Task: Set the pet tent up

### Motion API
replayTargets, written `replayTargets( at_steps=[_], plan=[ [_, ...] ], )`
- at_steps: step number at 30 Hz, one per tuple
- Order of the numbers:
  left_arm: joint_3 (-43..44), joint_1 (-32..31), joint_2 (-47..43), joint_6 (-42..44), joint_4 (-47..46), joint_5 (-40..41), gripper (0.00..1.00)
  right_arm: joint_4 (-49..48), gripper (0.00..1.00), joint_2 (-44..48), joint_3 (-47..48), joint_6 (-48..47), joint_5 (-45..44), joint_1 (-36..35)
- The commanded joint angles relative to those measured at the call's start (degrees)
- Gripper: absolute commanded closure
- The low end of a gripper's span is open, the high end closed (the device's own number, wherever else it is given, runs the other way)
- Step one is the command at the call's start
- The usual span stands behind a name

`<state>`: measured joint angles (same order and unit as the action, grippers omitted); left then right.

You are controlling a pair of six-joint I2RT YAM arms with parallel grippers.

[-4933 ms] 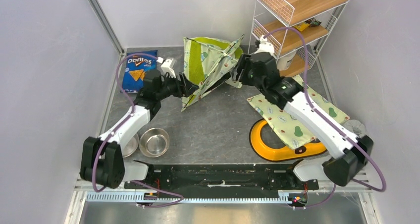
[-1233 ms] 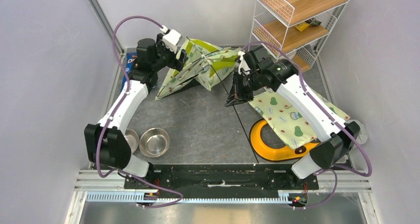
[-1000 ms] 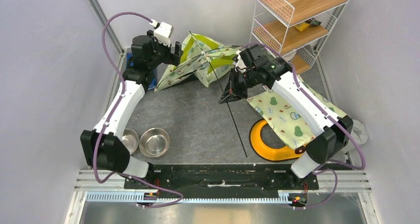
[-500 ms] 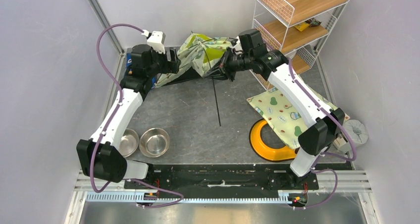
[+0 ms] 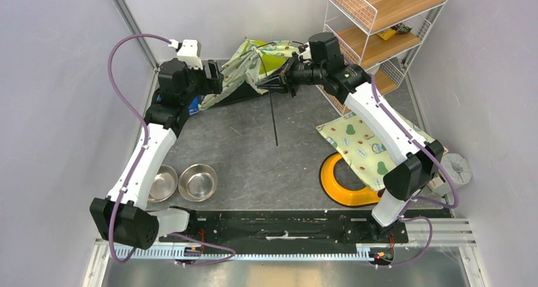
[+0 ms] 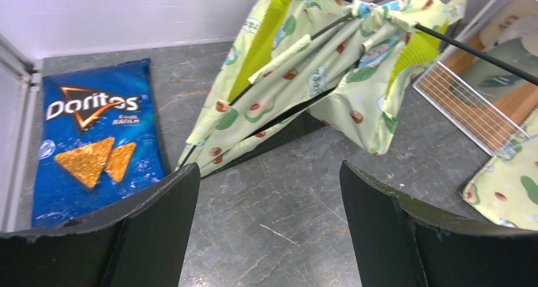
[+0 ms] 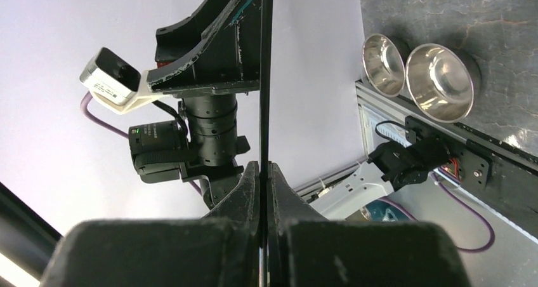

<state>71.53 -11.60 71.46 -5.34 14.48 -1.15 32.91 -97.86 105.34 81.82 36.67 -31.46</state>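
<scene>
Tent [image 5: 254, 61] — far centre of the table [image 5: 254, 166], half-raised and slack, with its left edge lying on the surface. Its long axis runs left–right and rises toward the right. No doorway shows, so its facing cannot be told. One thin pole [image 5: 273, 119] sticks out of it with its long axis near–far and its free tip pointing near.

Right gripper [image 5: 288, 80]: jaws pressed together, pinching that pole partway along, away from the fabric. Left gripper [image 6: 268, 173]: jaws spread wide, holding nothing, just left of the tent and apart from it.

Risks, as judged: the pinch on so thin a rod may slip or let it swivel. With nothing bracing the fabric, pushing the pole could drag the whole tent toward the shelf [image 5: 371, 20] — or collapse it. A chip bag [image 6: 89, 141] lies to its left.
</scene>
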Motion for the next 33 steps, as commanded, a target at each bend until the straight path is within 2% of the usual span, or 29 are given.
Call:
replayTargets(
  at_steps=[1,9,15,17,20,24,29,31,33],
  plan=[
    [-1.13,0.13,-1.22,-1.47,-1.27,4.31,0.13,-10.37,1.0,1.98,-1.65,4.38,-1.82,-1.3],
    [-5.8,0.32,3.11,9.32,-4.03,5.98,0.13,-8.89,1.0,1.7,-4.17,-1.01,-0.41,-1.61],
    [-0.86,4.27,12.28,13.95,-4.86,1.66,0.13,-5.21,1.0,3.61,-7.59,-5.16,-0.95,-1.5],
    [0.35,7.1,14.55,12.97,-6.01,-2.61,0.16,-4.3,1.0,3.89,-8.11,-6.0,-1.3,-1.5],
    [1.25,10.01,17.23,12.64,-8.14,-7.23,0.25,-3.34,1.0,4.47,-8.44,-7.21,-2.01,-1.45],
    [2.13,11.42,19.91,17.64,-8.21,-15.33,0.38,-2.77,1.0,4.89,-8.88,-7.75,-2.22,-1.28],
    [4.48,11.51,24.86,20.38,-9.03,-18.71,0.39,-1.86,1.0,4.98,-9.15,-8.37,-1.73,-1.1],
    [5.77,11.48,26.88,20.92,-8.88,-21.47,0.46,-1.43,1.0,4.96,-9.18,-8.52,-1.55,-1.07],
    [7.16,11.51,29.0,21.08,-8.9,-21.87,0.48,-1.35,1.0,4.95,-9.21,-8.55,-1.51,-1.12]
  ],
)
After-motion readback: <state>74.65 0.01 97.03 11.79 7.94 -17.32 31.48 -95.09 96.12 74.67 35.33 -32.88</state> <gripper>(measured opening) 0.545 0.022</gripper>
